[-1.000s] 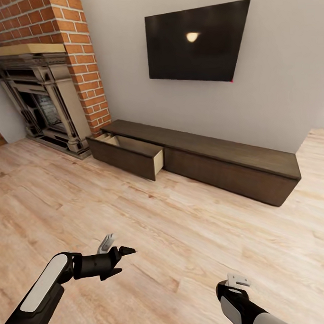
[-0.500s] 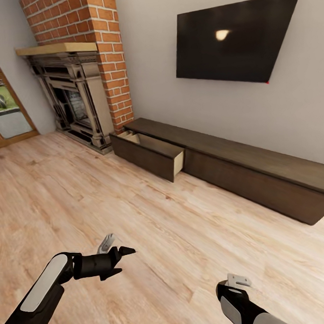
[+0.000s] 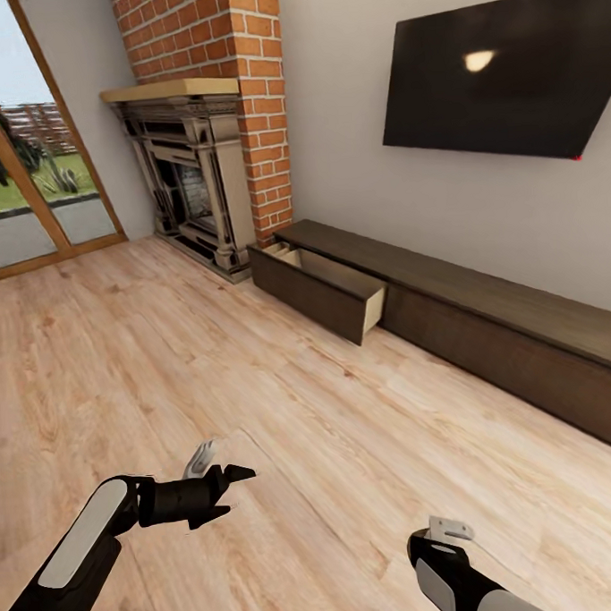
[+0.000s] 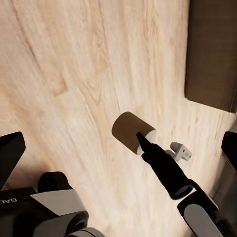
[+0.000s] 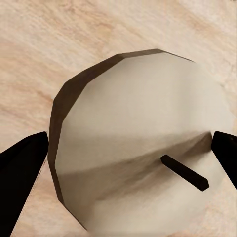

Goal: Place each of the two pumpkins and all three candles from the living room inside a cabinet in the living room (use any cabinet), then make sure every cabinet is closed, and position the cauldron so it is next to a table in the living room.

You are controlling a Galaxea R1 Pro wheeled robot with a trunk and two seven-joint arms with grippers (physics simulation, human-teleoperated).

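The right gripper [image 5: 126, 148] holds a candle [image 5: 143, 148] between wide fingers, the left gripper [image 3: 227, 484] is open and empty, and a bump could drop the candle before the far open cabinet [image 3: 450, 325] drawer.

Home living room. Brick chimney [image 3: 229, 41] with dark ornate fireplace [image 3: 196, 181] under pale wood mantel [image 3: 169, 89]. Flat TV [image 3: 508, 71] on grey wall. Long low dark-brown cabinet [image 3: 486, 327] beneath, one drawer [image 3: 318, 287] open. Light plank floor [image 3: 165, 367]. Glass door [image 3: 21, 168] to garden.
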